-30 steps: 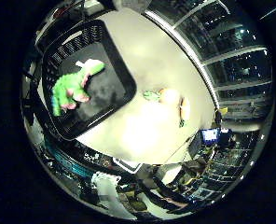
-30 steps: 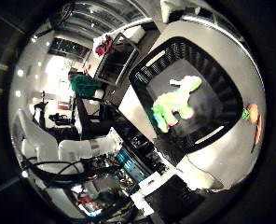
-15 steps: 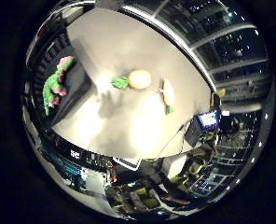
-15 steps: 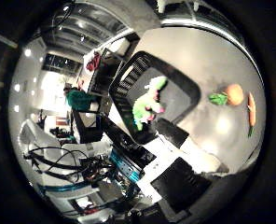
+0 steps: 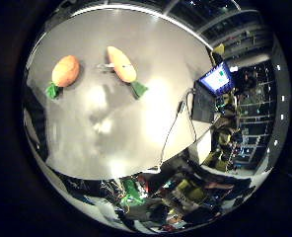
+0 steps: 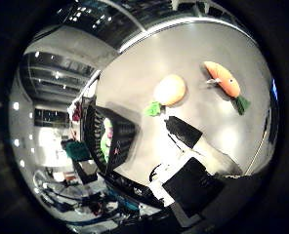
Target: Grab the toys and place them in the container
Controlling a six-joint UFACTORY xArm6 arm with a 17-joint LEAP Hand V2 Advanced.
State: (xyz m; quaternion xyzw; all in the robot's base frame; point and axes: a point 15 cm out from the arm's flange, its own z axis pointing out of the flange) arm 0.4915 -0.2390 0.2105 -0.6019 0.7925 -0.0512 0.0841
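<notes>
I am hovering my robot hand, finger spread unclear, above the round orange toy beside the container; I should be centring over it before closing.

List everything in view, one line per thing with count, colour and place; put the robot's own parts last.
Round plush toy: one, orange with a green leafy end, lying on the table, apart from the long one.
Long carrot-shaped plush toy: one, orange with a green leafy end, lying on the table beside the round one.
Green plush toy: one, green with some pink, inside the container, only partly visible.
Container: one, black slatted basket, on the table near its edge.
Table: one, pale grey top, carrying the toys and the container.
Laptop: one, dark with a lit blue screen, at the table's far corner.
Hand: one, white and black parts, over the table near the round toy; whether the fingers are open or shut cannot be told.
</notes>
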